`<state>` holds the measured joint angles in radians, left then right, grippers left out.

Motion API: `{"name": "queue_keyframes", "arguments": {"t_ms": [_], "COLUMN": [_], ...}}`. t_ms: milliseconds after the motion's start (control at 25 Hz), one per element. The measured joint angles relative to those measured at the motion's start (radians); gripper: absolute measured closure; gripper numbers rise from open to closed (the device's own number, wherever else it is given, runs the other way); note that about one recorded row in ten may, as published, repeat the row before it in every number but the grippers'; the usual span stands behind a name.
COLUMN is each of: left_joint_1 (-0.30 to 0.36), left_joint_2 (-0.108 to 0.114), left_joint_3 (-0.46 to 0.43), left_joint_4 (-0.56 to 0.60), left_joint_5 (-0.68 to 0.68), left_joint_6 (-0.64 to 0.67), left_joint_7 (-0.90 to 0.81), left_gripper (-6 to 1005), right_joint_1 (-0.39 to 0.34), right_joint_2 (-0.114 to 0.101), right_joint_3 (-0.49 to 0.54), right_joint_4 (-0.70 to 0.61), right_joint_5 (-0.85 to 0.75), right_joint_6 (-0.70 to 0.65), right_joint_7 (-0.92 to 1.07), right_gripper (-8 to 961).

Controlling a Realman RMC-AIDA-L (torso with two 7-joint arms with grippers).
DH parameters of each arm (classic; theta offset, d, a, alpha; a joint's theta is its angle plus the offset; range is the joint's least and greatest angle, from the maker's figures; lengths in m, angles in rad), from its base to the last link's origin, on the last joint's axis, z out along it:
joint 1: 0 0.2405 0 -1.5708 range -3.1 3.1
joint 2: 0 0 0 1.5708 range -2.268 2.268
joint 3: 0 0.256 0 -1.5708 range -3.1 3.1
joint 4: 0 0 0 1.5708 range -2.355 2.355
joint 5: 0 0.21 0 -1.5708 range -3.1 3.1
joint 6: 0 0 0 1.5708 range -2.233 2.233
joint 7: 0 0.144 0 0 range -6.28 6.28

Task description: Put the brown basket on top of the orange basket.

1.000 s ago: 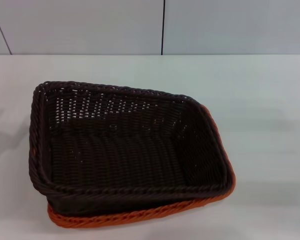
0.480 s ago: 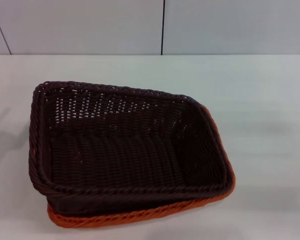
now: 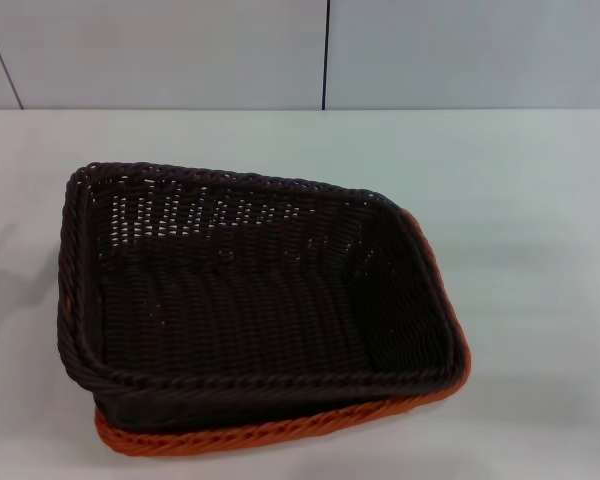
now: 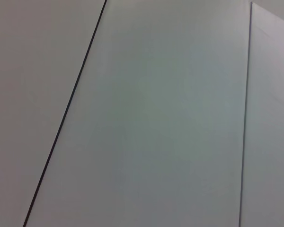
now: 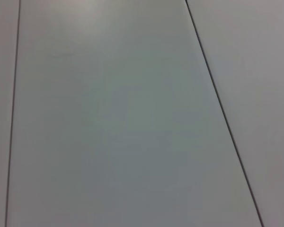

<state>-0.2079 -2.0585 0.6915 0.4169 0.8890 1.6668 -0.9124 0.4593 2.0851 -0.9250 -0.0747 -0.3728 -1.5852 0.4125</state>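
Note:
The brown basket [image 3: 240, 290] sits nested on top of the orange basket [image 3: 280, 432] near the front of the white table [image 3: 520, 200] in the head view. Only the orange basket's braided rim shows, along the near edge and the right side. The brown basket lies slightly skewed, its left end overhanging the orange rim. Neither gripper appears in any view. Both wrist views show only pale wall panels with dark seams.
A white panelled wall [image 3: 180, 50] with a dark vertical seam stands behind the table. A faint shadow lies on the table at the far left edge.
The baskets have not moved. The faint shadow at the table's left edge has shifted slightly.

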Motion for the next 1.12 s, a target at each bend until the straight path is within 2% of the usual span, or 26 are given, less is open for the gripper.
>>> {"name": "queue_keyframes", "arguments": {"t_ms": [480,720,1120], "left_joint_1": [0.006,0.006,-0.005], "left_joint_2": [0.000,0.000,-0.006], "left_joint_3": [-0.006,-0.007,-0.006], "left_joint_4": [0.000,-0.005,-0.091], "left_joint_5": [-0.002,-0.003,-0.007], "left_joint_6": [0.033,0.039,0.083], "left_joint_7": [-0.003,0.001,0.031], "left_gripper": [225,231,241], "right_joint_1": [0.016,-0.003,-0.027], "right_joint_2": [-0.001,0.001,-0.004], "right_joint_3": [-0.003,0.004,0.018], "right_joint_4": [0.011,0.015,0.033], "right_joint_5": [0.001,0.006,0.010], "right_joint_6": [-0.007,-0.018,-0.036], "right_joint_7": [0.000,0.000,0.000], "right_gripper": [447,447,447]}}
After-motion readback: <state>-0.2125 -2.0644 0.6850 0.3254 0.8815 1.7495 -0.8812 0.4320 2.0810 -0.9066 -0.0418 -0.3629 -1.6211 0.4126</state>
